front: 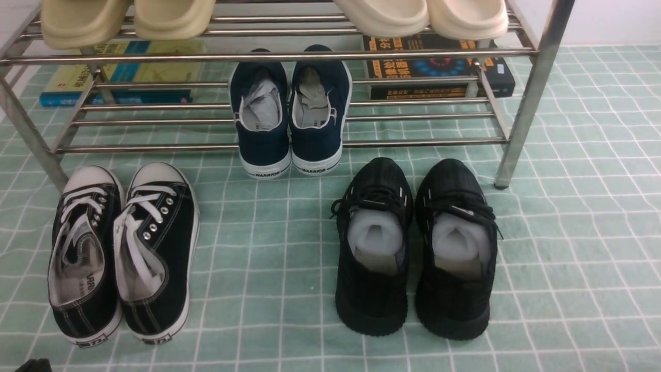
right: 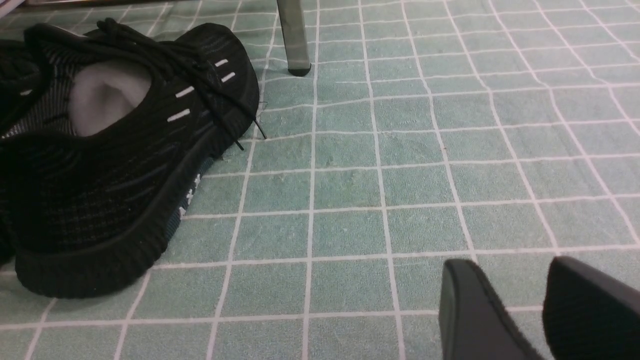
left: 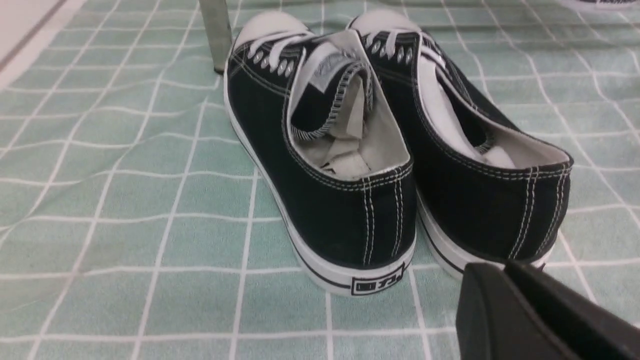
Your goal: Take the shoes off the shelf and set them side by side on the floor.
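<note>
While the shoes (front: 124, 253) sit paired on the floor (front: 268, 248) (touching), the left end effector (left: 505, 272) is closed, the right (right: 545, 287) parted.

I can only see a black corner of my left gripper (left: 505, 280) at the picture's edge. My right gripper (right: 520, 290) is cut off too. The slippers (front: 129, 20) on the shelf (front: 268, 56) lose their tops at the edge. Bars hide part of the books (front: 439, 67), and their words are too small to read.
</note>
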Available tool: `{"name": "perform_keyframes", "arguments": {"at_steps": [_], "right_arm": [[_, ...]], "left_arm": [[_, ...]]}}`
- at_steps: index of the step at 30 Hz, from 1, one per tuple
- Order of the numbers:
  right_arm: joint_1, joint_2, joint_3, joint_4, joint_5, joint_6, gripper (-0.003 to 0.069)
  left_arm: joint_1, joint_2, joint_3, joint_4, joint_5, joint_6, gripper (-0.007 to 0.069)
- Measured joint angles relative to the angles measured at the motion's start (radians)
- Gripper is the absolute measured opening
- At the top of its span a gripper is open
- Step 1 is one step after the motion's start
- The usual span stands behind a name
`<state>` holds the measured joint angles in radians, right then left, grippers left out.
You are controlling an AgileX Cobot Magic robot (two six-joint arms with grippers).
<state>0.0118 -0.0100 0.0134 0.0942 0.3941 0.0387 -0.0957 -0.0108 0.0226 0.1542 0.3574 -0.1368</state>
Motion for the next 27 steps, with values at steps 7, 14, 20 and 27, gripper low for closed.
{"name": "perform_keyframes", "arguments": {"at_steps": [7, 14, 20, 27], "right_arm": [[0.0, 0.0, 0.0, 0.0, 0.0, 0.0, 0.0239], [0.0, 0.0, 0.0, 0.0, 0.0, 0.0, 0.0239], [0.0, 0.0, 0.0, 0.0, 0.0, 0.0, 0.0239], [0.0, 0.0, 0.0, 0.0, 0.0, 0.0, 0.0239]], "left_arm": [[0.002, 0.0, 0.0, 0.0, 0.003, -0.001, 0.0054], [0.084, 0.0, 0.0, 0.0, 0.003, -0.001, 0.0054], [0.09, 0.0, 0.0, 0.0, 0.003, -0.001, 0.0065], [0.09, 0.0, 0.0, 0.0, 0.003, -0.001, 0.0071]]}}
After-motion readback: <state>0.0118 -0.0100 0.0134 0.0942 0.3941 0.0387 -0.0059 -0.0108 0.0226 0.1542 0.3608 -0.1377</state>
